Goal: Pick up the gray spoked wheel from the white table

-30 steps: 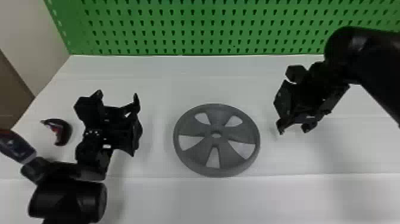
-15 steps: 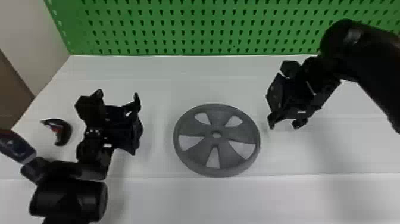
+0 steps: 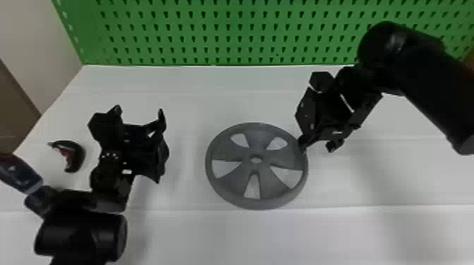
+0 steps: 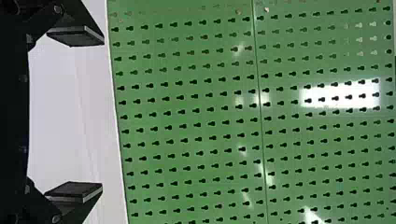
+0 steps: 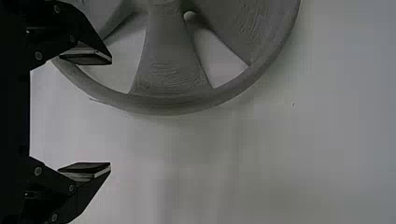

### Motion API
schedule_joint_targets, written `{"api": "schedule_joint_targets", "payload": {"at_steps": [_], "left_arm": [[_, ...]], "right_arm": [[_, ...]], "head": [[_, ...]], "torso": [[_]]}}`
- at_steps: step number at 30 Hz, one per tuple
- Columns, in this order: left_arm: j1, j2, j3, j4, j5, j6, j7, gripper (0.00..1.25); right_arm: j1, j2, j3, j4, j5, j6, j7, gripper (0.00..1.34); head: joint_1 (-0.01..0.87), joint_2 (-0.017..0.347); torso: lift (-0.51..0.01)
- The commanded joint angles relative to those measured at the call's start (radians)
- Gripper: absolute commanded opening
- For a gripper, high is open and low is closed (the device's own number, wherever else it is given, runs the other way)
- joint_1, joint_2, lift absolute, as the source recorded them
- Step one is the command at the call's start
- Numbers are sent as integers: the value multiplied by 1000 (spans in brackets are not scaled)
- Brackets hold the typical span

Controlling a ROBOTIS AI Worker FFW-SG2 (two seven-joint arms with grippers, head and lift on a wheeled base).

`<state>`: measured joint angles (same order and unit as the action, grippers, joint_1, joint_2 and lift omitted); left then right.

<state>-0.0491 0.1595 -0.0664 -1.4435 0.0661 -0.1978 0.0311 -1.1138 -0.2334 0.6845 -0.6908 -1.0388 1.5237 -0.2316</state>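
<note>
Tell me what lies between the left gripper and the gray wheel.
Only a bare stretch of the white table lies between the left gripper and the gray wheel, seen in the head view.

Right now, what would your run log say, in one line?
gray wheel: flat on white table | right gripper: open, by wheel's right rim | left gripper: open, left of wheel | held: nothing

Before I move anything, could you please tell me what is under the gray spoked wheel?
The white table shows through the gaps in the gray spoked wheel; whatever is beneath its spokes and rim is covered.
</note>
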Motion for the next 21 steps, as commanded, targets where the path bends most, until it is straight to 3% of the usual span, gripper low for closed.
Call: {"api": "schedule_joint_targets", "payload": {"at_steps": [1,21], "left_arm": [[0,0,-1,0,0,0,1,1071],[-1,0,-1,0,1,0,3,1071]], "right_arm": [[-5,3,72,-27,-55,-11,0,882],[-9,8,122,-41,-92,-19,0,884]], "head": [[806,44],[806,44]], "torso": [[-98],[-98]]}}
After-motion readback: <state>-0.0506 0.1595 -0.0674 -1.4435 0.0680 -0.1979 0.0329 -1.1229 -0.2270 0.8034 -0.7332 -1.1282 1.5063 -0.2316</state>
